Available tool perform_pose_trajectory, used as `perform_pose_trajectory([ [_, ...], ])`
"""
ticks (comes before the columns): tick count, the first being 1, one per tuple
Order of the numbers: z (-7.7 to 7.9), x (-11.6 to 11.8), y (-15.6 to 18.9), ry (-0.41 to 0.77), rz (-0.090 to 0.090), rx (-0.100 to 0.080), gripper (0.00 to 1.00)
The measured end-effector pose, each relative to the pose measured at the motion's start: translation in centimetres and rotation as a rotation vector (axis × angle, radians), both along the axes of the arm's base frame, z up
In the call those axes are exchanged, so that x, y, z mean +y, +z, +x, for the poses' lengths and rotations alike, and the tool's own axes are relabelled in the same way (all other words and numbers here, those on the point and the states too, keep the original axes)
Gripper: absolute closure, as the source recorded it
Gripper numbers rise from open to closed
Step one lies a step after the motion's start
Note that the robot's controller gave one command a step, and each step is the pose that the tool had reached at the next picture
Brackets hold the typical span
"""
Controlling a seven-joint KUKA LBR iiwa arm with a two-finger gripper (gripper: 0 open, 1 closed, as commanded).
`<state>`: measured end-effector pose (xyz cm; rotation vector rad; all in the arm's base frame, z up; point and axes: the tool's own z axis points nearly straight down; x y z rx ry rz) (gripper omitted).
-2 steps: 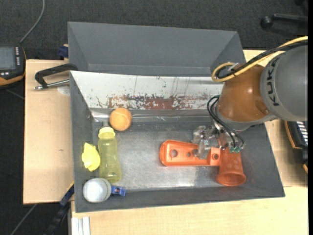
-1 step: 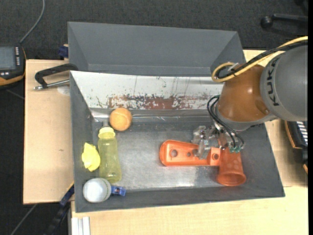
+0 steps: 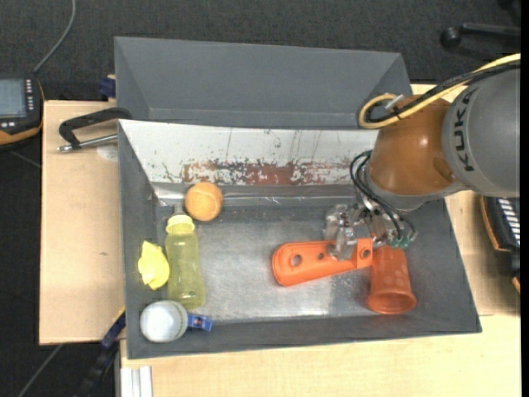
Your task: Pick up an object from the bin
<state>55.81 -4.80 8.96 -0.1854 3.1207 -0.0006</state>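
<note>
Light wooden boards flank the grey bin, and the arm reaches in from the right. From where I stand, the jaws sit low over the bin's right half, right at the near end of a flat orange bar with holes lying on the floor. I cannot tell whether they are released or clenched, though they are in view below the wrist. Just beside them, towards the right wall, an orange cup lies on its side, its base near the bar's end. Well apart on the left lie an orange ball, a yellow-green bottle, a yellow lump and a white ball.

I judge this to be the grasping step, with the lift not yet made. The next move calls for a firm grip on the bar's end and a straight rise clear of the cup.
</note>
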Motion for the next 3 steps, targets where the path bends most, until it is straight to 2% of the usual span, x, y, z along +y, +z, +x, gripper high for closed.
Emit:
perform_pose_trajectory([
  [1, -0.8, 1.1, 5.0, 0.023, 0.0, 0.0, 1.0],
  [2, 1.0, 0.6, 8.0, 0.043, 0.0, -0.007, 1.0],
  [3, 0.0, 1.4, 12.4, 0.049, 0.0, 0.002, 1.0],
])
